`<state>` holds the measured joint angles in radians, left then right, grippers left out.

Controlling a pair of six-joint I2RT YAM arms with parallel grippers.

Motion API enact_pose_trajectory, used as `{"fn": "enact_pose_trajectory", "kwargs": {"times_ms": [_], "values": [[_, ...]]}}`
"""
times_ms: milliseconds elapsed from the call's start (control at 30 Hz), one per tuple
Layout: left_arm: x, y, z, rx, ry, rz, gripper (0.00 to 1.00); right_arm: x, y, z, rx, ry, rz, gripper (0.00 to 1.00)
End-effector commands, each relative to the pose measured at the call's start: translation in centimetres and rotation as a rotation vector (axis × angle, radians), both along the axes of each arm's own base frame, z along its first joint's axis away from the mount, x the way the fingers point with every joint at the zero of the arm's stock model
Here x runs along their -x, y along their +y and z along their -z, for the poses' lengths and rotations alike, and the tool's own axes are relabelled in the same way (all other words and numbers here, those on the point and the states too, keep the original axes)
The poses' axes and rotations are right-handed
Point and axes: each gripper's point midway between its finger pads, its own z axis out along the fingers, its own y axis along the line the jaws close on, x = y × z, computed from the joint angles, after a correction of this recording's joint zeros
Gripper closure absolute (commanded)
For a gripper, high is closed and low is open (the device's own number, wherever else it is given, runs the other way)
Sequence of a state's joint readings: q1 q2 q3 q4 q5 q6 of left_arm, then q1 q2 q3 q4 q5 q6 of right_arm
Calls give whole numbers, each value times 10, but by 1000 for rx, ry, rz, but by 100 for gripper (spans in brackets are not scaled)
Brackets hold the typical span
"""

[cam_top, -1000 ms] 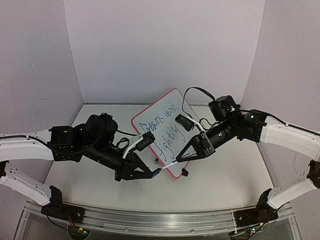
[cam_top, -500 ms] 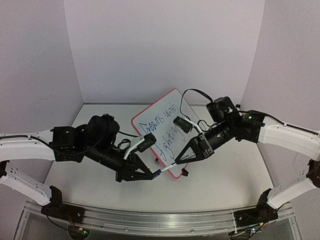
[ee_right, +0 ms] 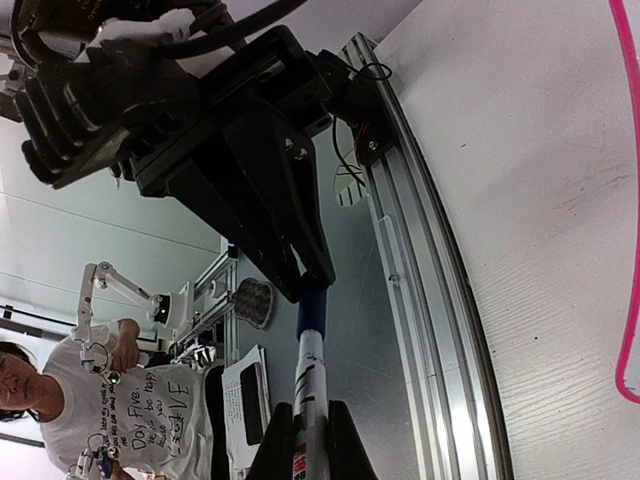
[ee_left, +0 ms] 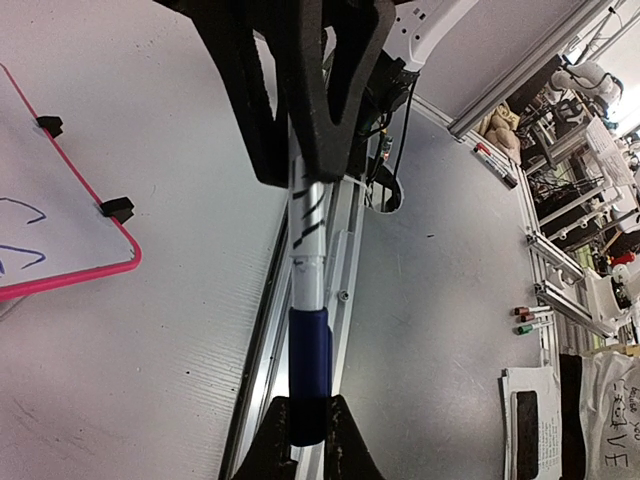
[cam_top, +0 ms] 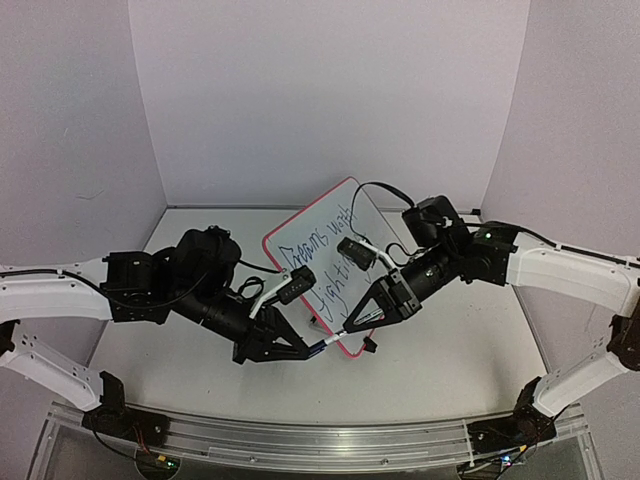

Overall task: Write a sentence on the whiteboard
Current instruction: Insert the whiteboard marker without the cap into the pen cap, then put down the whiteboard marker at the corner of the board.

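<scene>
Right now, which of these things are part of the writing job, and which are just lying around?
In the job: whiteboard, already written on; marker, held by left gripper and right gripper.
Lying about: loose pens and papers beyond the table rail.

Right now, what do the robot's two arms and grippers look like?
Both arms have white shells on their long links, left arm and right arm, with black joints and wrists. The left gripper and right gripper are black, wedge-shaped, two-fingered. A black cable loops over the right wrist, beside a small green light.
</scene>
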<state>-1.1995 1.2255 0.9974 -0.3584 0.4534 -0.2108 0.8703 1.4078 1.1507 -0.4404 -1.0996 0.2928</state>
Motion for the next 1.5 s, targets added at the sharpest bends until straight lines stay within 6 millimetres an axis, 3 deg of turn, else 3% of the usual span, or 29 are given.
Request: {"fn": "enact_pose_trajectory", "kwargs": {"times_ms": [0, 400, 867, 1000, 1100, 1167, 1300, 1467], "values": [[-4, -18, -42, 130, -67, 26, 100, 4, 10, -14, -44, -32, -41, 100], [-22, -44, -66, 249, -164, -7, 100, 11, 16, -10, -33, -29, -62, 100], [-31, -70, -127, 457, -321, 19, 100, 19, 19, -3, -28, -20, -85, 100], [-31, -72, -127, 454, -327, 27, 100, 17, 18, 0, -19, -33, -70, 100], [-34, -67, -107, 367, -312, 16, 100, 1, 15, 8, 29, -121, 32, 100], [-40, -59, -96, 317, -310, -14, 92, -10, 9, 12, 58, -176, 101, 100], [-74, -19, -82, 228, -317, -186, 55, -29, -7, 31, 132, -228, 216, 100], [-98, 27, -93, 196, -339, -344, 36, -32, -23, 71, 241, -217, 273, 100]]}}
